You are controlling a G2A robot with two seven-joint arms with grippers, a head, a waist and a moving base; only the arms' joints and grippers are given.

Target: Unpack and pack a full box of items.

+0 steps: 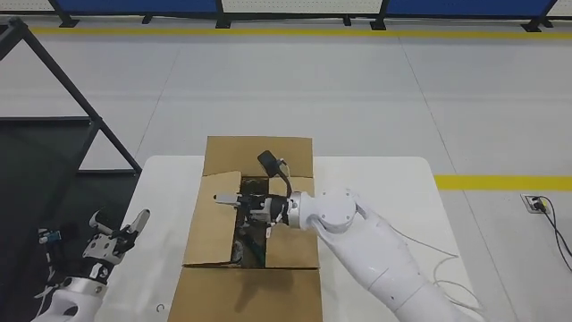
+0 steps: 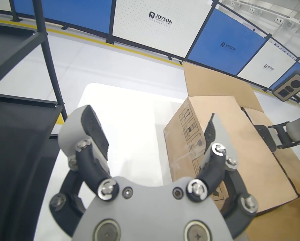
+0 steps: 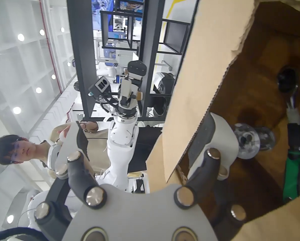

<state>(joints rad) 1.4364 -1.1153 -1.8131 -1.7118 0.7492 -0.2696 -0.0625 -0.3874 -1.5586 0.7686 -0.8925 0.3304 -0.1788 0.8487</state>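
Right gripper (image 3: 144,136) held wide open astride a flap (image 3: 210,51) of the box (image 1: 259,156), flap seemingly not clamped, left gripper (image 2: 151,124) spread open, empty, over table (image 1: 402,188) edge, green-handled ratchet (image 3: 294,136) seen inside box

overhead view looks down; both close wrist views share the box (image 1: 213,228)

Box (image 1: 214,224): matt brown corrugated cardboard, rough torn flap edge. Worktop (image 1: 165,192): smooth white, faint sheen. Left gripper (image 2: 151,116): matt grey body, ribbed black rubbery pads (image 2: 93,124), shiny metal screws (image 2: 107,189). In box, ratchet (image 3: 290,96): glossy chrome neck, green-black plastic-looking handle.
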